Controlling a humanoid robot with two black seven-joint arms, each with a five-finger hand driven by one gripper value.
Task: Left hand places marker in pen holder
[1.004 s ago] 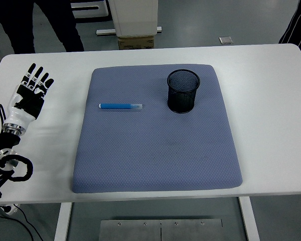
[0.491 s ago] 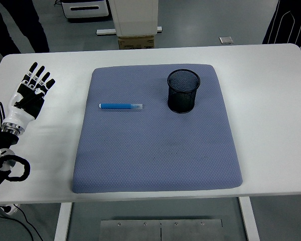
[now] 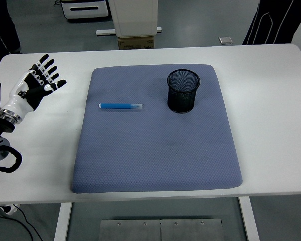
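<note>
Hovering over the desk (image 3: 271, 100) at the frame's left, the left hand (image 3: 34, 89) is spreading its fingers (image 3: 49, 65), holding nothing. The marker (image 3: 121, 106) is lying on the blue mat (image 3: 155, 150), left of the pen holder (image 3: 183, 91).

Marker (image 3: 121, 106) lies left of pen holder (image 3: 183, 91) on mat (image 3: 155, 150).

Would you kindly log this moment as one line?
left hand open, left of pad | blue marker on grey pad | black mesh holder upright
</note>
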